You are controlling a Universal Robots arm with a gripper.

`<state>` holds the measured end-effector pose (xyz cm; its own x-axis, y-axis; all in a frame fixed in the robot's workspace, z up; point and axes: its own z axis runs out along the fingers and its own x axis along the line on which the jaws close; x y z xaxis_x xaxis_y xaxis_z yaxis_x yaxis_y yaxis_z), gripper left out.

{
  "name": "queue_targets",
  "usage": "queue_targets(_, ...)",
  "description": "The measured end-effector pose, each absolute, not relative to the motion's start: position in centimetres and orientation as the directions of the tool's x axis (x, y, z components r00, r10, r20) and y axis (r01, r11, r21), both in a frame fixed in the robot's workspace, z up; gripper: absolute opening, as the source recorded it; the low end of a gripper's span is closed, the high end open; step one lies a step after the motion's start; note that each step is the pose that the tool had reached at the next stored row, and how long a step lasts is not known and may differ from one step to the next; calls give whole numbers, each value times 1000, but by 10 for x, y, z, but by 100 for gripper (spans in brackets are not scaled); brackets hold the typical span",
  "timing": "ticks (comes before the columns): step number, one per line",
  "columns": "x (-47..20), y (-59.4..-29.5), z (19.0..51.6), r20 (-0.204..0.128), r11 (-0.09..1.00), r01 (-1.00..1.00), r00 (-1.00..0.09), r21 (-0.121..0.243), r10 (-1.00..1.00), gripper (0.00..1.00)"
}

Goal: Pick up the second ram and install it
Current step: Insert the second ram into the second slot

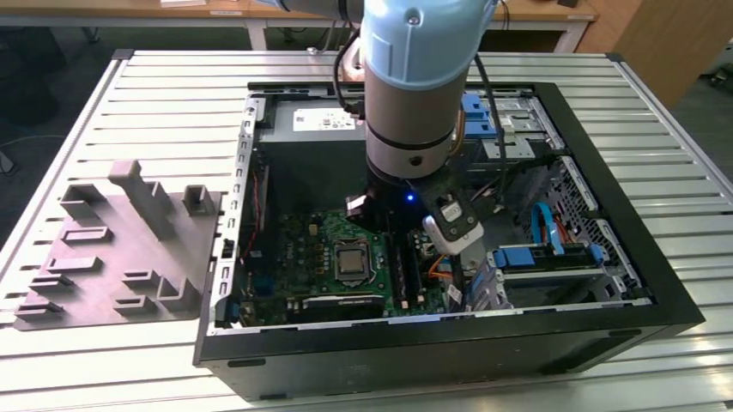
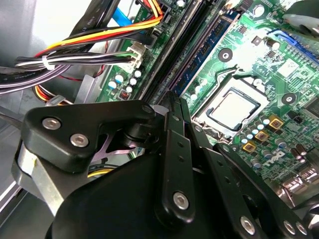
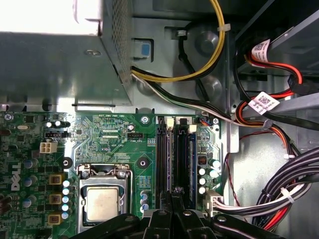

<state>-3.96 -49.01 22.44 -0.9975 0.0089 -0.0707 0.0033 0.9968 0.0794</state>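
Note:
In both wrist views my gripper (image 3: 175, 193) (image 2: 173, 97) is down inside the open computer case, its black fingers drawn together over the row of long black slots (image 3: 172, 154) on the green motherboard (image 3: 114, 134). Between the fingertips a thin dark stick, the second ram (image 3: 175, 159), shows edge-on in line with one of the middle slots. How deep it sits in the slot is hidden. A dark blue stick (image 2: 209, 47) stands in the slot on the processor side. In the exterior view the arm (image 1: 413, 103) reaches straight down to the slots (image 1: 401, 266).
The processor socket (image 3: 102, 204) lies beside the slots. Bundled cables (image 3: 289, 184) and a white plug crowd the other side. The grey power supply (image 3: 55, 64) lies beyond the board. A drive cage with blue clips (image 1: 550, 253) fills the case's other end. A grey fixture (image 1: 115, 249) lies on the table.

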Motion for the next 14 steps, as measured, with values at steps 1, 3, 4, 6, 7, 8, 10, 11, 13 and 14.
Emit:
queue_targets(1,-40,-490,224,-71,997,3,-997,79,9,11)
queue_targets(3,-40,-490,224,-71,997,3,-997,79,9,11)
queue_targets(4,-40,-490,224,-71,997,3,-997,80,9,11)
queue_targets(6,-40,-490,223,-71,997,3,-997,79,9,11)
queue_targets(7,-40,-490,223,-71,997,3,-997,79,9,11)
queue_targets(8,-40,-490,223,-71,997,3,-997,79,9,11)
queue_targets(10,-40,-490,223,-71,997,3,-997,79,9,11)
queue_targets(11,-40,-490,223,-71,997,3,-997,79,9,11)
queue_targets(13,-40,-490,223,-71,997,3,-997,79,9,11)
queue_targets(14,-40,-490,223,-71,997,4,-997,79,9,11)
